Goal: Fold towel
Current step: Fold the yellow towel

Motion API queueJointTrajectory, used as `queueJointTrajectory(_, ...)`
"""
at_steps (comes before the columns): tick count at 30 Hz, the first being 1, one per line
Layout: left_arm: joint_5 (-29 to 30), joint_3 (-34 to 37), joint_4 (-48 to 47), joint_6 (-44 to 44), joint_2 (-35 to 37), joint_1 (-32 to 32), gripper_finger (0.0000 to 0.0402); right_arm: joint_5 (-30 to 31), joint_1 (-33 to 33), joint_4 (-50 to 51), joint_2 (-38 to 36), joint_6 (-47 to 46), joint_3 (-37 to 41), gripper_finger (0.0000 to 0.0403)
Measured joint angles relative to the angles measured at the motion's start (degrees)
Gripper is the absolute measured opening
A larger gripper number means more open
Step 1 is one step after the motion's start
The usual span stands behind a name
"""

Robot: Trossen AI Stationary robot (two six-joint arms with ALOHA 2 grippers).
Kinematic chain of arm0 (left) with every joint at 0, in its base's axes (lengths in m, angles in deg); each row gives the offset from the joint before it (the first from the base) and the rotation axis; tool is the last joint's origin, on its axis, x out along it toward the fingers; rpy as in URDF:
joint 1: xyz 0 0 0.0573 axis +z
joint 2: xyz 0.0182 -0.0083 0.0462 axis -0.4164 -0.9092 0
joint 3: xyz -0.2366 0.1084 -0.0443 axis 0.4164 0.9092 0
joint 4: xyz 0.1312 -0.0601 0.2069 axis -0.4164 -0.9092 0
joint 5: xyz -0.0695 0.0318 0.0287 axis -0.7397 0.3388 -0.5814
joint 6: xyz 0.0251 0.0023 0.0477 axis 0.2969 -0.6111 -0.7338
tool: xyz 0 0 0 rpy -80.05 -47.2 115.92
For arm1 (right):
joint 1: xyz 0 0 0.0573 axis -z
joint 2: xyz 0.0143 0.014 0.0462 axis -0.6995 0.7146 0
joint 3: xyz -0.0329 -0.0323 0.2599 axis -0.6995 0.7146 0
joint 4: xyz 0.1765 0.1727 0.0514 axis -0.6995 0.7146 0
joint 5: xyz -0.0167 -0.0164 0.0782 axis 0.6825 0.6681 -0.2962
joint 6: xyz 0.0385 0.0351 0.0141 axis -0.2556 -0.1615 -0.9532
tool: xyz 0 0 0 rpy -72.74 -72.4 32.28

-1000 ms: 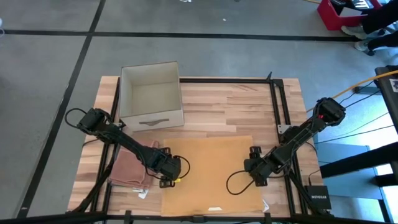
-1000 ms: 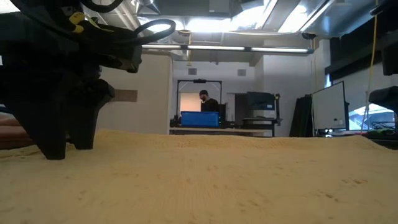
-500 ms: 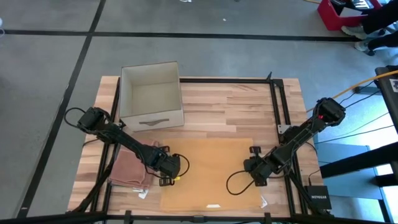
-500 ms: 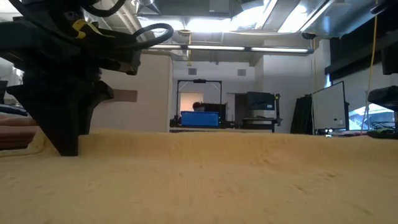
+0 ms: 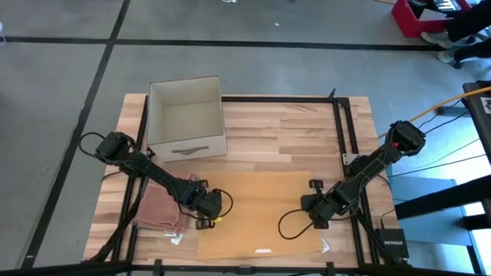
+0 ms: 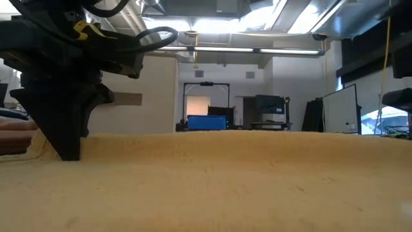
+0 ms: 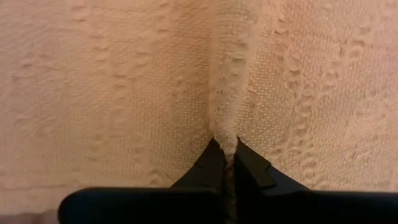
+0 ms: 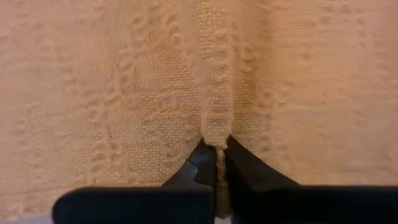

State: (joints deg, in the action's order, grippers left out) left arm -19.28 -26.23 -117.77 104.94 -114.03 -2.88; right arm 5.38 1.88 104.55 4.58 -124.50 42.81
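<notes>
1. We see the tan towel (image 5: 259,213) spread flat on the near half of the wooden table (image 5: 284,126), between the two arms.
2. Our left gripper (image 5: 205,211) sits at the towel's left edge, its fingers (image 7: 213,167) pinched tight on a raised ridge of the cloth.
3. Our right gripper (image 5: 317,208) sits at the towel's right edge, likewise clamped on a fold of fabric between its fingers (image 8: 205,163).
4. A white open box (image 5: 186,117) stands on the far left of the table, just beyond the towel.
5. A pinkish folded cloth (image 5: 159,207) lies just left of the left gripper, under that arm.
6. A black metal frame (image 5: 343,130) runs along the table's far and right sides, next to the right arm.
</notes>
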Motion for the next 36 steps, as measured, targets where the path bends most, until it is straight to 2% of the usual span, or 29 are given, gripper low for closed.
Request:
queueJointTrajectory(3, 0.69, -0.64, -2.59, 0.50, 1.73, 0.00, 0.0003, 4.05, -1.41, 5.09, -0.41, 0.13, -2.22, 0.0007)
queueJointTrajectory(12, 11.19, -8.02, -19.10, -1.60, 8.35, -0.02, 0.0002, 14.63, -5.27, 24.18, -0.93, -2.20, -14.36, 0.0006)
queueJointTrajectory(17, 17.37, -13.17, -27.63, -2.22, 12.26, 0.59, 0.0002, 21.96, -5.52, 37.61, -0.95, -5.83, -21.66, 0.0007)
queueJointTrajectory(23, 21.09, -18.54, -34.28, -2.26, 16.44, 0.61, 0.0002, 29.48, -5.47, 52.26, -1.02, -11.01, -28.94, 0.0008)
queueJointTrajectory(28, 24.92, -20.43, -36.43, -1.51, 19.52, 0.61, 0.0002, 31.92, -5.47, 60.15, -1.10, -16.55, -33.26, 0.0007)
queueJointTrajectory(31, 26.76, -20.52, -36.32, -1.23, 20.70, 0.63, 0.0003, 31.91, -5.47, 60.29, -1.48, -16.29, -34.46, 0.0007)
queueJointTrajectory(36, 26.56, -20.52, -36.06, 2.47, 21.27, -0.27, 0.0004, 29.76, -5.52, 59.95, -1.63, -17.09, -37.38, 0.0007)
